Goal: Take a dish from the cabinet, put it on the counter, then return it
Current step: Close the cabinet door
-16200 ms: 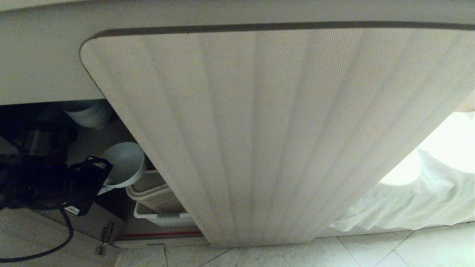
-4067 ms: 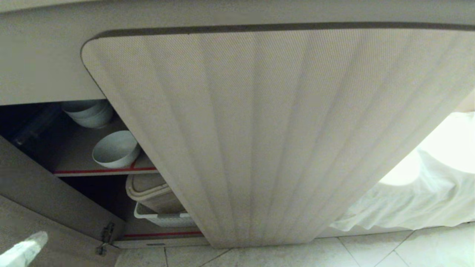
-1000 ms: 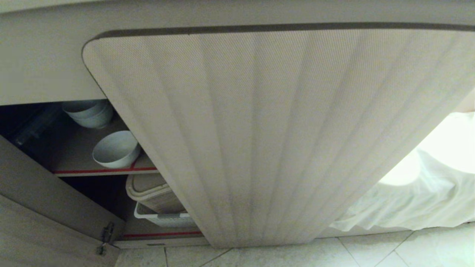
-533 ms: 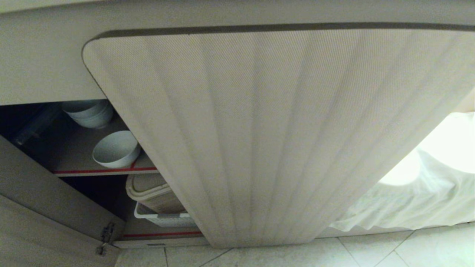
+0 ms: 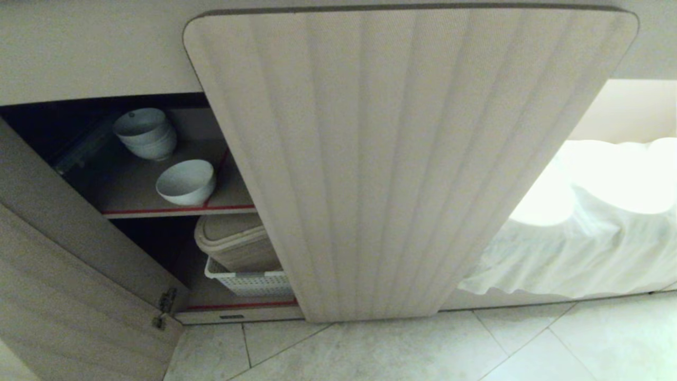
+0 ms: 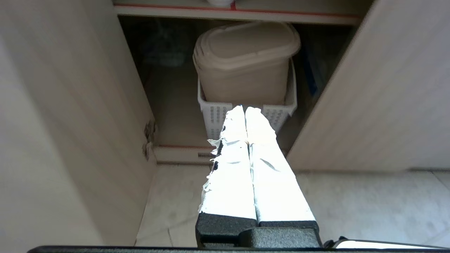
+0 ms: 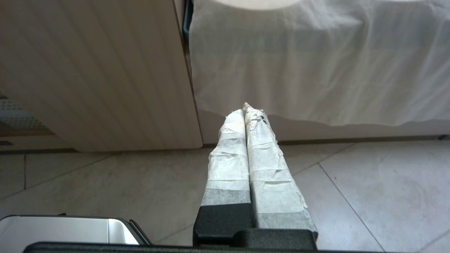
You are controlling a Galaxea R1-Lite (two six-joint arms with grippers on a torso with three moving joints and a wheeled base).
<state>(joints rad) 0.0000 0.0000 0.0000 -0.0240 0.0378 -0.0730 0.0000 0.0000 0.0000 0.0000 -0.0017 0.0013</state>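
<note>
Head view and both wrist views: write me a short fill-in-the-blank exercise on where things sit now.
1. The small plain white round ceramic bowl sits on the ____ shelf, edged in red tape.
2. The stacked bluish-white bowls stand ____ it, deeper in the beige ribbed cabinet.
3. The beige lidded plastic bin rests in a white ____.
4. The left gripper has its jaws ____.

Missing words: upper; behind; basket; shut

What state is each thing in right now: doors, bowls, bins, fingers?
left cabinet door: swung open
right cabinet door: shut
dish: upright on the upper shelf, near the red-taped edge
stacked bowls: nested, behind the dish
lidded bin: lid on, sitting in the white basket
left gripper: fingers shut, empty
right gripper: fingers shut, empty
</note>
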